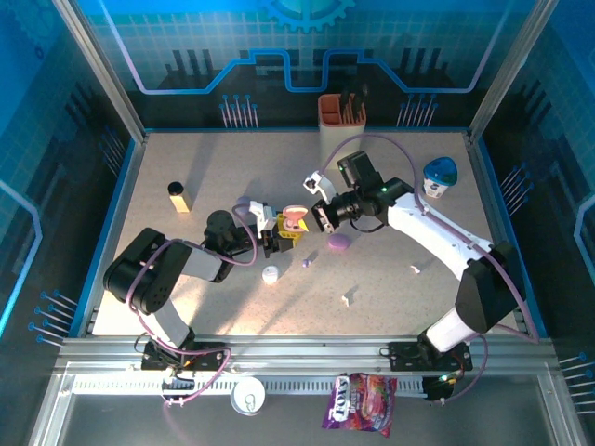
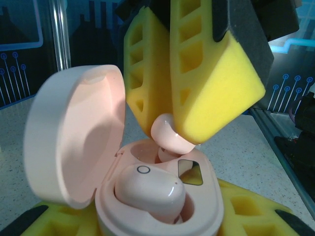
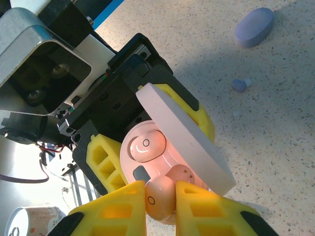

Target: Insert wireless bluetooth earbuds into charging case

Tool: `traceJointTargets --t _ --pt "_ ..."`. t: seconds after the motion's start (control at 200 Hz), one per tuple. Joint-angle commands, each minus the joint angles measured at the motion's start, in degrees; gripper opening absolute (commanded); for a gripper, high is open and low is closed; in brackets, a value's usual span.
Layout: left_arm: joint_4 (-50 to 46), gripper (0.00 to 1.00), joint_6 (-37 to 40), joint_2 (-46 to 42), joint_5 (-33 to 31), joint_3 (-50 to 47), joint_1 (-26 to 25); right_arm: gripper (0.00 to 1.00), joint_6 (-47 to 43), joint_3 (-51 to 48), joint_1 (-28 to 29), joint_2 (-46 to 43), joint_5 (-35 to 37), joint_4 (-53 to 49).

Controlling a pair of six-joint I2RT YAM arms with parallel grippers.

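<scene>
One earbud (image 2: 170, 135), clamped in our right gripper (image 3: 161, 196), hangs just over the empty socket (image 3: 181, 174); our left gripper (image 1: 282, 232) clamps the case (image 2: 209, 201), lid (image 2: 74, 137) open.

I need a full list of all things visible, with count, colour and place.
pink case: 1, pink, open, left hand
seated earbud: 1, pink, inside case
held earbud: 1, pink, poised over case
lilac case: 1, lilac, closed, table centre
lilac earbud: 1, lilac, near it
white earbuds: 2, white, table right
orange holder: 1, orange, back edge
yellow bottle: 1, yellow, table left
blue cup: 1, blue-white, back right
left hand: 1, yellow, gripping case
right hand: 1, yellow, pinching held earbud
</scene>
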Motion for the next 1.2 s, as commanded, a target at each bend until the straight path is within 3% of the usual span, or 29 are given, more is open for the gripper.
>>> traceJointTargets --t 0.0,0.085,0.19,0.555,0.845,1.196 --pt "2.4 0.22 -0.6 -2.0 1.6 1.3 0.3 0.22 -0.1 1.8 0.6 1.3 1.4 -0.6" --pt "2.4 0.22 -0.7 -2.5 1.3 1.3 0.2 0.36 0.5 1.7 0.6 0.5 2.8 -0.9" --pt "2.4 0.22 -1.0 -3.1 0.9 1.2 0.2 0.46 1.6 1.6 0.2 -1.6 3.8 -0.7" --pt "2.0 0.21 -3.3 -5.3 0.7 0.7 0.2 0.65 6.7 0.7 -1.2 -9.8 4.2 3.2" --pt "2.4 0.21 -7.1 -5.9 1.1 1.2 -0.2 0.72 8.3 7.3 -0.8 -4.6 -2.8 2.9" --pt "2.4 0.21 -9.8 -5.1 1.7 4.4 -0.1 0.68 6.1 11.5 -0.8 0.7 -8.9 -1.1"
